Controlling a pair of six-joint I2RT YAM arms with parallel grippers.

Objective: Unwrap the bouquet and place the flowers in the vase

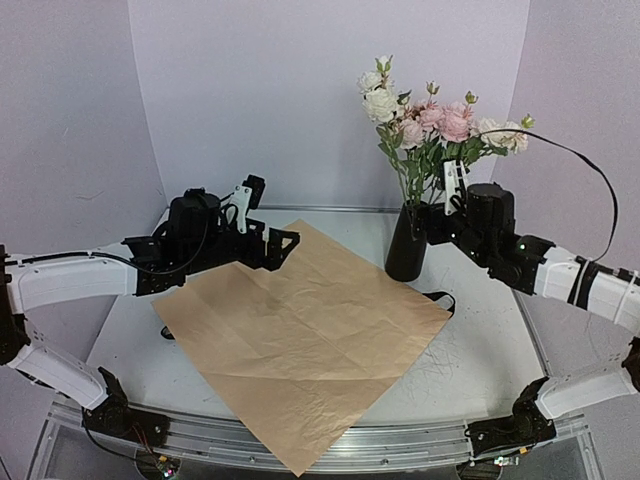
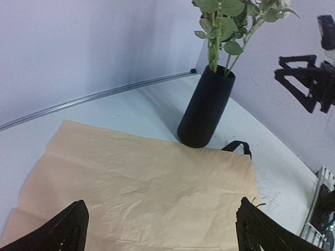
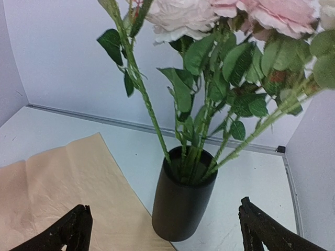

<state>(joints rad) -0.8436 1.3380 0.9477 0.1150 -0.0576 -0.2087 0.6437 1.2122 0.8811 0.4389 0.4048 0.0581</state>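
The flowers (image 1: 432, 120), pink and white blooms on long green stems, stand upright in the black vase (image 1: 405, 248) at the back right of the table. No wrapped bouquet is in view; its tan paper (image 1: 300, 330) lies flat across the middle. My right gripper (image 1: 440, 212) hangs open just right of the vase, level with the stems. In the right wrist view the vase (image 3: 180, 209) sits between the wide jaws of this gripper (image 3: 164, 209), untouched. My left gripper (image 1: 280, 250) is open and empty above the paper's far left corner. The left wrist view shows only paper (image 2: 146, 188) under that gripper (image 2: 162, 219).
A black ribbon (image 1: 441, 299) loops out from under the paper's right corner, near the vase's foot. The paper's near corner overhangs the table's front rail (image 1: 420, 440). White walls close in behind and on both sides.
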